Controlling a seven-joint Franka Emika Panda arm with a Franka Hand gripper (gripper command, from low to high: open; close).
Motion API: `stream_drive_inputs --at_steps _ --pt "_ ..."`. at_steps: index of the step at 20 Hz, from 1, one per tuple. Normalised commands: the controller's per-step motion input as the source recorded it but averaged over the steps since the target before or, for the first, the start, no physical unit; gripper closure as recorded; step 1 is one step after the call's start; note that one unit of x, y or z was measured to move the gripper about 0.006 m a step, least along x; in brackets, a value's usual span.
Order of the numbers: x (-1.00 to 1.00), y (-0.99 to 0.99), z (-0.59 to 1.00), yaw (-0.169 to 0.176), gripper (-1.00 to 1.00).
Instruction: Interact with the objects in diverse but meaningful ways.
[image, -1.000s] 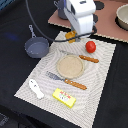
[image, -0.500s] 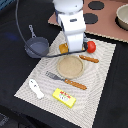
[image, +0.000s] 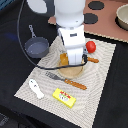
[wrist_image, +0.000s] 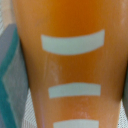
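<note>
The orange-yellow bread loaf (image: 64, 58) peeks out beside my white gripper (image: 72, 60), which stands right over it at the far edge of the round wooden plate (image: 73, 73). The wrist view is filled by the loaf (wrist_image: 70, 65), orange with white curved stripes, very close. The fingers show at both sides, and they are closed on the loaf. The red tomato (image: 91, 46) lies just to the exterior view's right of the gripper. The flat yellow butter block (image: 64, 98) and the white fish-shaped piece (image: 36, 88) lie at the mat's near edge.
A striped placemat (image: 97, 95) covers the black table. A small dark pan (image: 37, 48) sits at the exterior view's left. A wooden-handled fork (image: 66, 81) and knife (image: 91, 60) lie by the plate. A toy stove top (image: 102, 22) with a bowl (image: 122, 16) stands behind.
The arm has come down and forward from the back of the mat with the held bread loaf to the plate's far edge.
</note>
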Motion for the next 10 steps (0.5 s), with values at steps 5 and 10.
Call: stream_drive_inputs --at_steps 5,10 --pt "0.35 -0.22 -0.11 -0.009 1.00" --pt "0.36 -0.07 -0.08 -0.001 -1.00"
